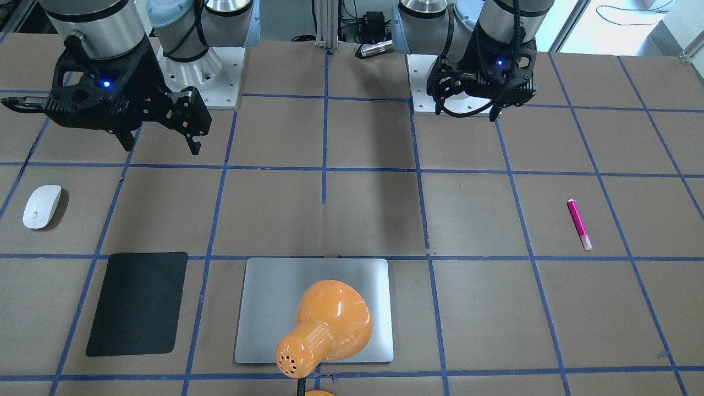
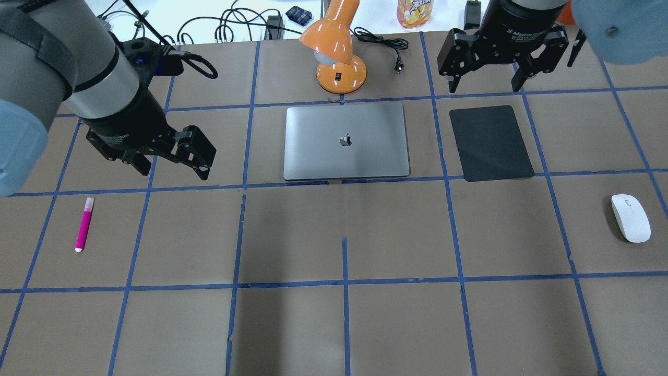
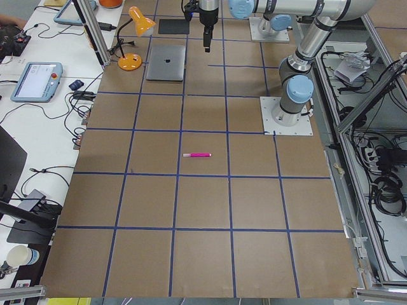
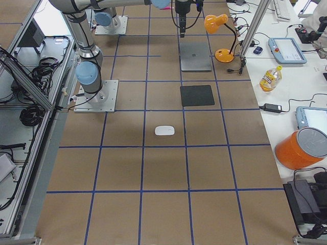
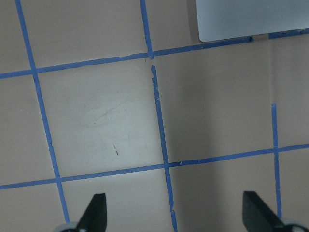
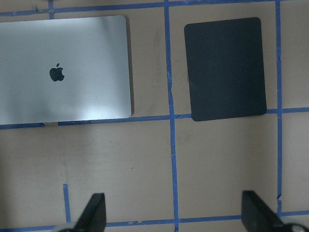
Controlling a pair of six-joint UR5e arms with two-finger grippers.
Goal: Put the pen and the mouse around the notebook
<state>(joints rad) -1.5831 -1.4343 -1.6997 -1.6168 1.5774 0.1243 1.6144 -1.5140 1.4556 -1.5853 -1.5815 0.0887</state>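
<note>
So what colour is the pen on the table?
Magenta pink, with a pale whitish end; the pen shows best in the overhead view.

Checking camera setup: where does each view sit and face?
Overhead: behind robot, facing forward; left hand, right hand.
Front: across table, facing robot; both hands, mirrored.
Exterior left: table's left end; pen near, left arm beyond.
Exterior right: opposite end; mouse near, right arm beyond.
Left wrist: downward; own fingertips.
Right wrist: downward; own fingertips.
Shared: notebook everywhere.
</note>
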